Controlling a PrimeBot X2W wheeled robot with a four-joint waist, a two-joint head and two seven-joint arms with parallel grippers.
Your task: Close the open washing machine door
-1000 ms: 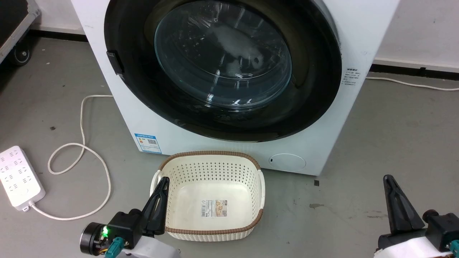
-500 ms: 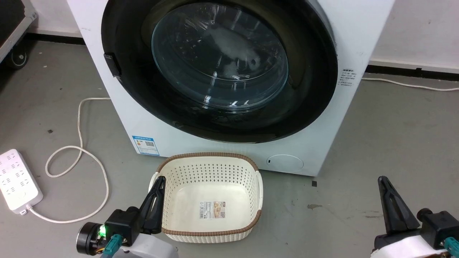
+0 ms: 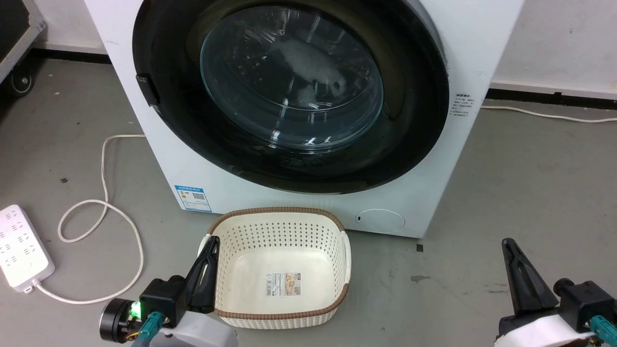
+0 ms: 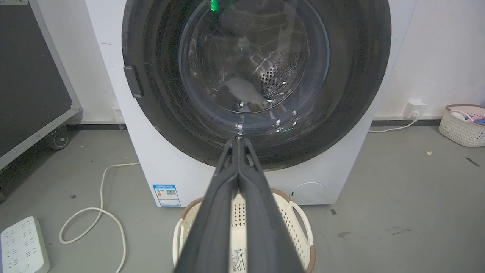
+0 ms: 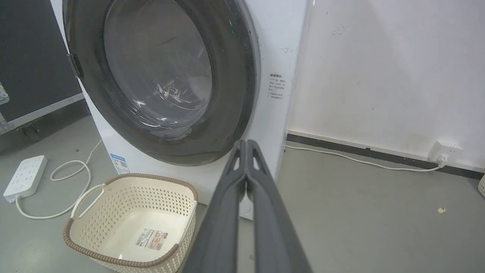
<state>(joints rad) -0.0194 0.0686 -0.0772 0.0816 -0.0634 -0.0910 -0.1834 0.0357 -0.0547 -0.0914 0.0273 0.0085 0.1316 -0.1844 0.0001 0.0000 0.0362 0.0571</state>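
Low before the washing machine door (image 3: pixel 414 120), which lies flush, a basket (image 3: pixel 277 211) sits on the floor; left gripper (image 3: pixel 213 239) and right gripper (image 3: pixel 506 242) are pressed together, holding nothing.

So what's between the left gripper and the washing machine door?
A cream basket on the floor, beside the left gripper, below the door; head view.

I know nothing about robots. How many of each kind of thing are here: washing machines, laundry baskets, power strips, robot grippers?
Washing machine: 1
Laundry baskets: 2 (near basket, far basket)
Power strip: 1
Grippers: 2 (left gripper, right gripper)
Total: 6
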